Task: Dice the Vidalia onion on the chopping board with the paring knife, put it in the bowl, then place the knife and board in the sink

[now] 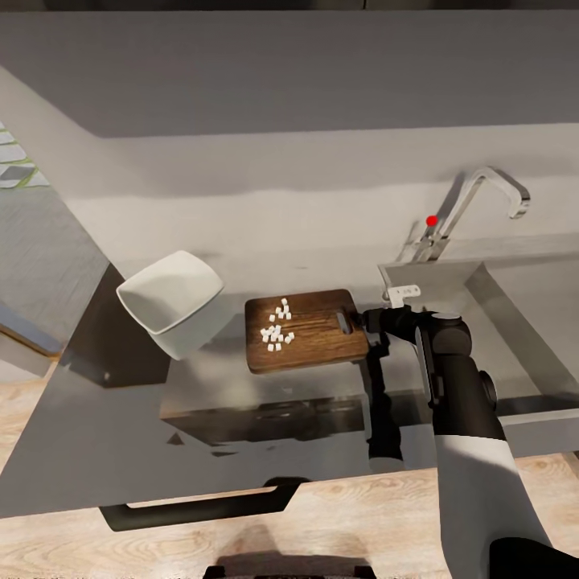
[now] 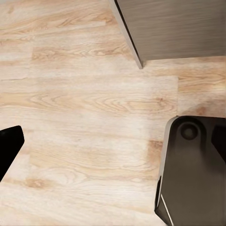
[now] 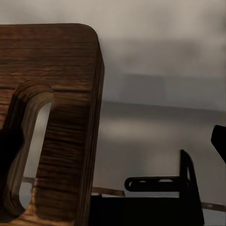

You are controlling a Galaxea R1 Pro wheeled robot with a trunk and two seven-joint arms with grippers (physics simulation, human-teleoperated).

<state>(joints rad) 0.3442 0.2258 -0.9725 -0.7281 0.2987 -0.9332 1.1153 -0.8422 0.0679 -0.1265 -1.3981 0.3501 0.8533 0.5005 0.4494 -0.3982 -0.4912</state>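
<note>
Board: the brown chopping board point(image 1: 310, 331) lies flat on the grey countertop point(image 1: 241, 241), just left of the sink point(image 1: 515, 322), with its slotted end pointing right toward the basin.
Onion: a cluster of small white diced onion point(image 1: 276, 328) pieces sits on the left half of the board, loosely scattered.
Bowl: the white bowl point(image 1: 170, 301) stands on the countertop left of the board, near it but apart, and looks tilted.
Right hand: the right gripper point(image 1: 371, 322) is at the board's slotted right end, touching or nearly touching the edge; from the head view I cannot tell whether it is spread or clamped on the wood. In the right wrist view the board's slot point(image 3: 23, 150) and rounded corner are very close, with a dark finger shape inside the slot.
Left hand: the left wrist view looks down on the pale wooden floor point(image 2: 89, 108), with dark finger point(image 2: 9, 143) tips at the two sides and a wide gap between them, so the left gripper point(image 2: 110, 150) is spread apart and holds nothing.
Sink: grey steel basin at the right, chrome faucet point(image 1: 482, 201) with a red knob point(image 1: 432, 219) behind its far left corner.
Cabinet: a dark bar handle point(image 1: 201, 503) shows below the counter's near edge.
</note>
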